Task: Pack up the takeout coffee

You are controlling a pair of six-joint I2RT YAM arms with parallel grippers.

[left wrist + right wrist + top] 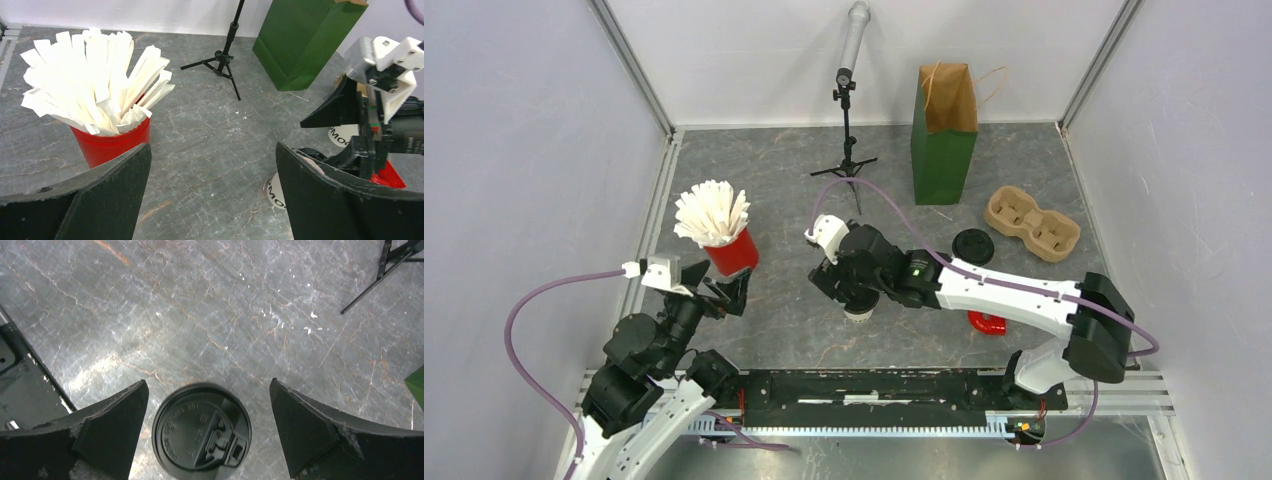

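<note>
Black-lidded takeout coffee (201, 434) stood mid-table, well nearer than the green bag (943, 150), between the spread jaws of the right gripper (208, 386), seemingly untouched; the left gripper (213, 147) gaped wide beside the red cup (112, 146)

Takeout coffee (201, 434) stands mid tabletop (774, 190), betw. the right gripper (207, 382) jaws, apart from both. Cup of sticks (724, 235) sits left of it, just far of the left gripper (212, 165). Far side: tripod (848, 150), w/ paper bag (944, 140) to its right. Cup carrier (1032, 222) far right, second lidded takeout coffee just left of it. Small obj (987, 323), maybe a clip, near right by the arm.
</note>
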